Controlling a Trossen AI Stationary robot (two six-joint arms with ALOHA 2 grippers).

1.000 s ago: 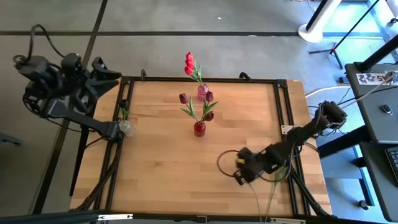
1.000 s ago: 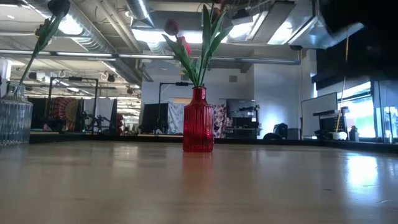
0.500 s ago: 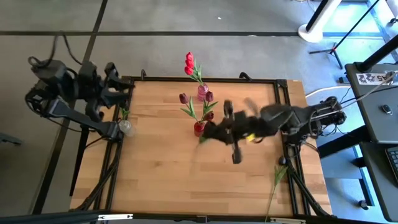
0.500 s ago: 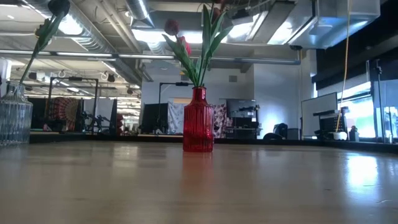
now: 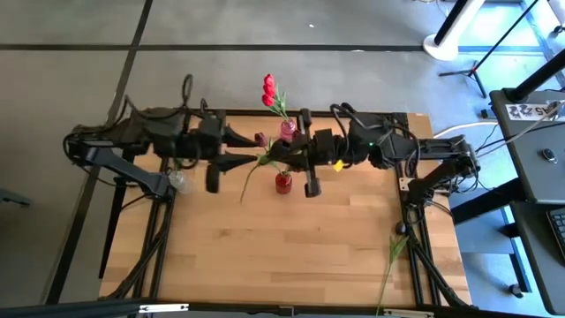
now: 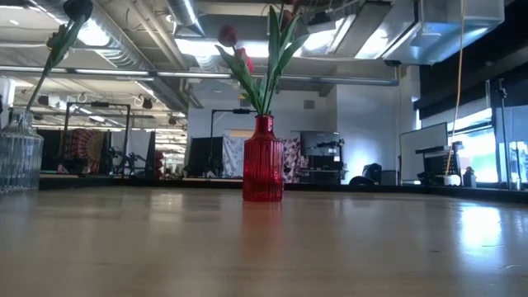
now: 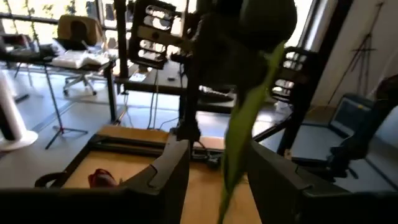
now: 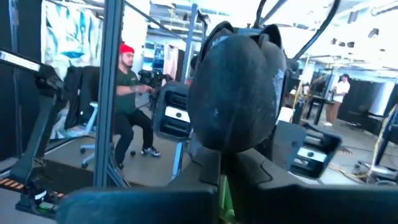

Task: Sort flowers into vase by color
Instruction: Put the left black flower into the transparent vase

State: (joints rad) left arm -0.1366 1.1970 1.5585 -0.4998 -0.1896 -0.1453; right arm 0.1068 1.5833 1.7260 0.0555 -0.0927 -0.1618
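Sorting is partly done. Maroon tulips [image 5: 296, 137] stand in a ribbed red glass vase [image 6: 263, 161] at mid-table; red tulips [image 5: 269, 88] fill a pink vase [image 5: 288, 130] at the far edge, and one dark flower leans in a clear fluted vase [image 6: 18, 157] on the left side. Above the red vase the right gripper [image 5: 284, 157] is clamped on a matte black tulip [image 8: 239, 93], its thin green stem [image 5: 254, 173] trailing toward the left gripper [image 5: 245, 146], whose fingers stand apart around it. Another stem [image 5: 390, 252] lies on the wooden table's [image 5: 265, 256] right part, apparently unsorted.
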